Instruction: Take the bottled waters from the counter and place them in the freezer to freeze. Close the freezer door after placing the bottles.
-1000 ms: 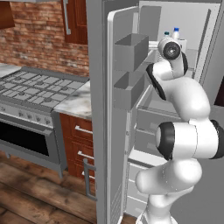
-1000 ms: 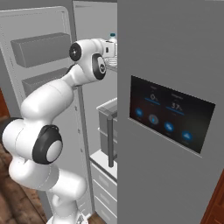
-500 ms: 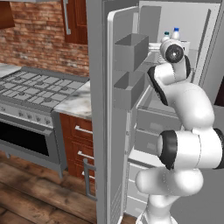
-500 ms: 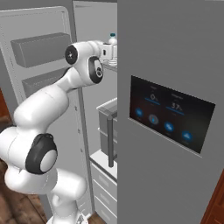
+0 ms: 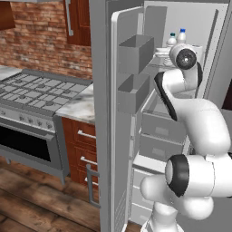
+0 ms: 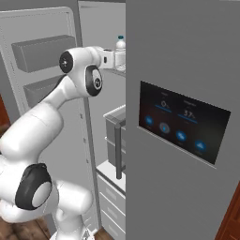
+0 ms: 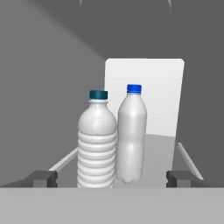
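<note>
Standing upright on freezer shelf [image 7: 162, 148]: 2 bottled waters [image 7: 98, 144]; gripper [image 7: 113, 178] wide, empty.

Arm hides the bottled waters' [image 5: 177, 37] lower bodies; freezer door [image 6: 187, 117] leaves shelf in view.

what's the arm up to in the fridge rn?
Both bottled waters stand upright side by side on an upper shelf inside the freezer. The arm reaches in at that shelf, and its hand is open, fingers on either side of the ribbed bottle without gripping it. The freezer door hangs wide open, so closing it is what's left. The counter by the stove shows no bottles.
</note>
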